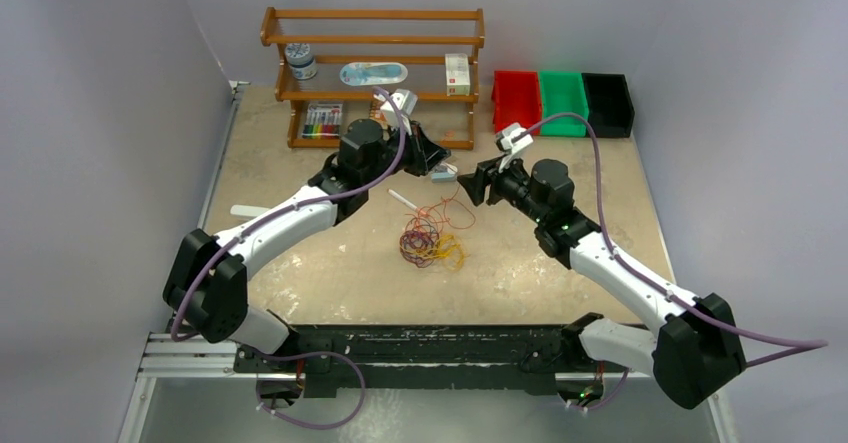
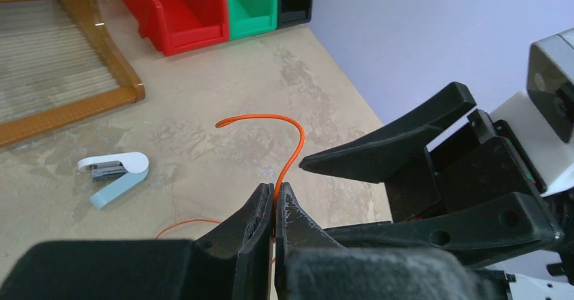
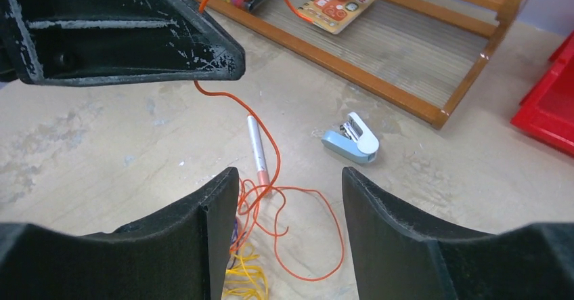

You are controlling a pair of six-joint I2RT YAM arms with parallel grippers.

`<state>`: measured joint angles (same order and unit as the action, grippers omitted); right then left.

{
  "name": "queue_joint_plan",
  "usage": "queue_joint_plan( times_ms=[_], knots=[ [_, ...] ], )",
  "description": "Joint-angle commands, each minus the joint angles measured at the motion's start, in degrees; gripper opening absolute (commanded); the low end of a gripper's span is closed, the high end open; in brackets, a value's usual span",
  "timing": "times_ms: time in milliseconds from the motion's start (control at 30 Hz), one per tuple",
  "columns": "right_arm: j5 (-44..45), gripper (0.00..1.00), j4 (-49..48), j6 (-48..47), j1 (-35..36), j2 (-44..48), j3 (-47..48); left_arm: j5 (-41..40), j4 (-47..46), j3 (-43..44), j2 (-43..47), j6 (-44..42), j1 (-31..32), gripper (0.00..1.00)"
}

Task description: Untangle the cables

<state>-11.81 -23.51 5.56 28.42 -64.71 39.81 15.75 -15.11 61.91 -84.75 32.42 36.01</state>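
The cables (image 1: 428,243) lie as a small tangle of orange, yellow and dark purple loops mid-table. One orange cable (image 2: 292,128) rises from it into my left gripper (image 2: 275,190), which is shut on it, with the free end curling above the tips. In the right wrist view that orange cable (image 3: 279,157) runs from the left gripper's finger (image 3: 135,36) down to the loops on the table, beside yellow coils (image 3: 247,273). My right gripper (image 3: 290,178) is open above the loops, close to the left gripper (image 1: 443,160), and nothing is between its fingers.
A white pen (image 3: 256,144) with a red tip lies under the orange cable. A light-blue stapler (image 3: 352,137) sits just beyond. A wooden shelf (image 1: 375,73) stands at the back, with red (image 1: 516,100), green (image 1: 563,101) and black (image 1: 608,103) bins to its right.
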Motion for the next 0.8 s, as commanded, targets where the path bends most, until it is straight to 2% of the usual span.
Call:
queue_joint_plan(
  times_ms=[0, 100, 200, 567, 667, 767],
  knots=[
    [6.6, 0.61, 0.4, 6.9, -0.3, 1.2, -0.6, -5.4, 0.4, 1.8, -2.2, 1.1, 0.0, 0.0],
    [11.0, 0.61, 1.6, 10.7, -0.4, 2.6, -1.4, -6.6, 1.0, 3.7, -6.1, 2.8, 0.0, 0.0],
    [14.6, 0.61, 3.8, 13.6, -0.7, 5.0, -1.8, -4.3, -0.2, 7.4, -10.6, 4.9, 0.3, 0.0],
    [27.8, 0.61, 8.8, 17.0, -0.8, 18.7, -5.6, -4.0, 6.6, 30.4, -21.7, 2.6, 6.6, 0.0],
    [29.2, 0.61, 8.7, 17.2, -0.8, 22.0, -6.8, -3.8, 9.0, 37.3, -24.9, 1.8, 7.8, 0.0],
    [28.2, 0.61, 7.1, 16.4, -0.8, 24.2, -8.0, -3.5, 9.9, 40.5, -26.6, 1.8, 8.0, 0.0]
  ],
)
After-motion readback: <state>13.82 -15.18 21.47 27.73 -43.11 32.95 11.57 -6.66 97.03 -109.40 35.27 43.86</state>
